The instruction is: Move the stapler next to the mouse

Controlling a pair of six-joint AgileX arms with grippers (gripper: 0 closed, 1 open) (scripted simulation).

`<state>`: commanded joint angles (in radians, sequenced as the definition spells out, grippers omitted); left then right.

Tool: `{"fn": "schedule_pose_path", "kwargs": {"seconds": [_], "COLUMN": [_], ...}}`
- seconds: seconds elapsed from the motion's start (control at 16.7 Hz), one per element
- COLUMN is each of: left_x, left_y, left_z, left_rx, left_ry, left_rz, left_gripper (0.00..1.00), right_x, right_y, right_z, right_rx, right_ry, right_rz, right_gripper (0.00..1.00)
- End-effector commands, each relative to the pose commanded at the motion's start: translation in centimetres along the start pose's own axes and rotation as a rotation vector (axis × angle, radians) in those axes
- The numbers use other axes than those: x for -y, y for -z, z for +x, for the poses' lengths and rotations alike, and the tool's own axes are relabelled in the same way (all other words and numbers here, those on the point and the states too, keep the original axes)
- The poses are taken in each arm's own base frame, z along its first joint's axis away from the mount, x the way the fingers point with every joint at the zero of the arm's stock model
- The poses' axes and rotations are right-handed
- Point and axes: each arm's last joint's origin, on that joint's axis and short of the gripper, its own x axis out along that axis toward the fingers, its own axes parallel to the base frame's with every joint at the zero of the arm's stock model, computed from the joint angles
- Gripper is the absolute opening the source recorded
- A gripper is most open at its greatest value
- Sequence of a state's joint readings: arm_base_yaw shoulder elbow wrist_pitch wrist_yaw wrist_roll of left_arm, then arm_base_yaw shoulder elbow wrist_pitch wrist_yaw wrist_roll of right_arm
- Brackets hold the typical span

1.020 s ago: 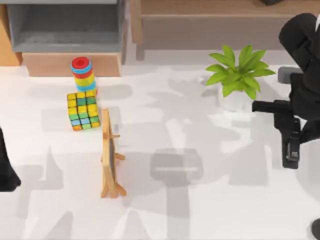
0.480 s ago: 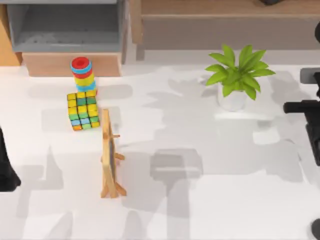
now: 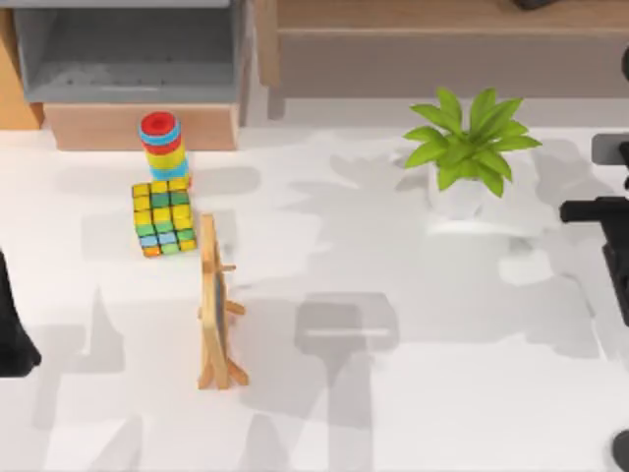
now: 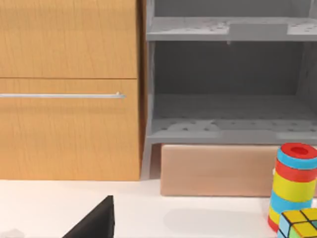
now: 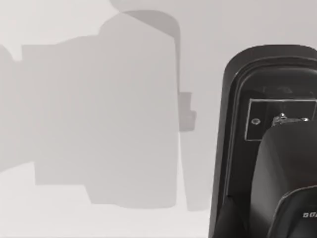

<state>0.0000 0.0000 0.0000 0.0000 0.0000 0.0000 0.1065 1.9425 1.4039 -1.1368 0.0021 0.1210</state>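
A black oblong stapler (image 5: 237, 139) with a rounded end and a pale-outlined panel on top lies close under the camera in the right wrist view, with white table beyond it. I cannot see whether it is held. My right arm (image 3: 611, 246) reaches in at the table's right edge, beside the plant, and its far end is cut off by the frame. My left arm (image 3: 12, 339) is parked at the left edge. The mouse is out of view.
A potted plant (image 3: 470, 147) stands at the back right. At the left are a ring stack (image 3: 162, 147), a colourful cube (image 3: 164, 216) and a small wooden easel (image 3: 216, 305). A grey shelf (image 4: 228, 74) and wooden cabinet (image 4: 69, 89) line the back. A dark shape (image 3: 622, 452) sits in the bottom right corner.
My right arm has moved to the right, and its long black end has partly left the top view. In the last half second it has hardly shifted. The left arm has stayed still.
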Motion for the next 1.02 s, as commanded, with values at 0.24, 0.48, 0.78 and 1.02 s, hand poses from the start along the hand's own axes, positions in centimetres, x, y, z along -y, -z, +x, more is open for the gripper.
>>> {"fn": "schedule_pose_path", "kwargs": {"seconds": [0.24,0.48,0.78,1.02], "left_x": [0.0,0.0,0.0,0.0], "left_y": [0.0,0.0,0.0,0.0], "left_z": [0.0,0.0,0.0,0.0], "left_rx": [0.000,0.000,0.000,0.000], "left_ry": [0.000,0.000,0.000,0.000], "left_rz": [0.000,0.000,0.000,0.000], "left_gripper": [1.00,1.00,1.00,1.00], "right_x": [0.0,0.0,0.0,0.0], "right_y": [0.0,0.0,-0.1,-0.1], "right_z": [-0.3,-0.8,-1.5,-1.7], "right_rx": [0.013,0.038,0.075,0.099], "right_ry": [-0.001,-0.004,-0.009,-0.012], "right_rz": [0.000,0.001,0.001,0.002], "right_gripper": [0.00,0.00,0.00,0.00]}}
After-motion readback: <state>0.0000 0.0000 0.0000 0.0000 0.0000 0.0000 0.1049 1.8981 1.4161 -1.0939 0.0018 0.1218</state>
